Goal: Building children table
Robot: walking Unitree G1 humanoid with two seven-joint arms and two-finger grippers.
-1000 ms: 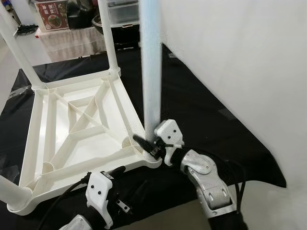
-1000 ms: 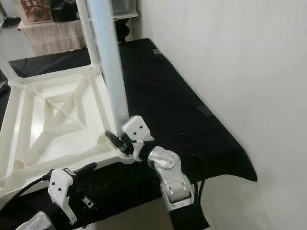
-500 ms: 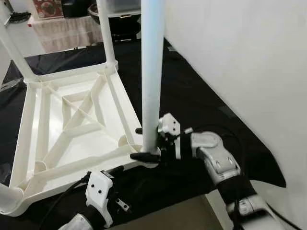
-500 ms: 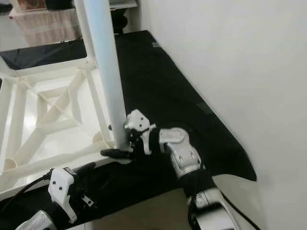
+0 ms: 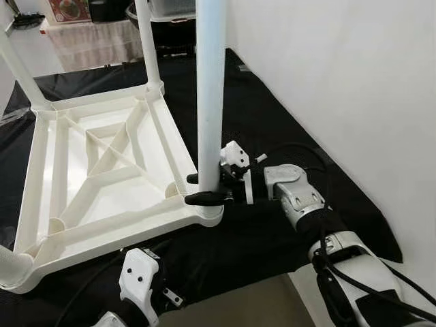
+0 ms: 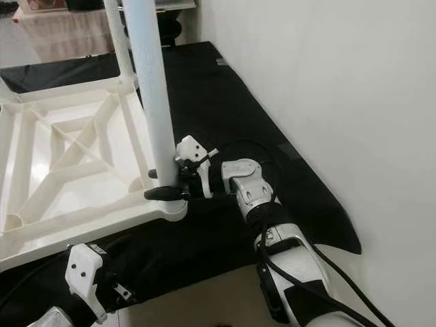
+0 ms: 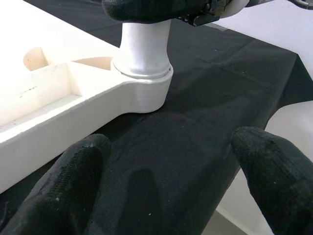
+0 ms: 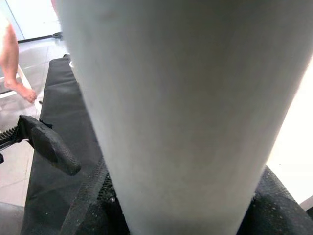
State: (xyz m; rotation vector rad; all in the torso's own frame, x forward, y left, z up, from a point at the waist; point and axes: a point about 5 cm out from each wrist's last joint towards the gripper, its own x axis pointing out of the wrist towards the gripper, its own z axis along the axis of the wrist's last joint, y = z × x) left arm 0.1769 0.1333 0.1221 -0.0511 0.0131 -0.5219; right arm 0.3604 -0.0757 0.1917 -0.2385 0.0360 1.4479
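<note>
White plastic makes up the whole piece: the children's table (image 5: 102, 170) is laid upside down on a black cloth (image 5: 272, 136) spread over a work table, so that its ribbed underside and corner sockets are turned up for the legs. A pale tube, the near-right leg (image 5: 210, 88), is stood upright in the corner socket (image 7: 144, 83) nearest the wall. It is clasped just above the socket by the right gripper (image 5: 204, 189), whose jaws are closed around the tube from both sides; the low grip is judged to serve for steadying and pressing the leg down into its seat. In the left wrist view the foot of the leg is seen seated inside the socket collar. Two further legs (image 5: 146, 41) are stood at the far corners, and another is seen at the near-left corner (image 5: 12, 269). The left gripper (image 7: 171, 176) is held low beside the table's near edge, its jaws spread apart and holding nothing. A person's bare foot (image 8: 19, 90) is glimpsed on the tiled floor beyond.
</note>
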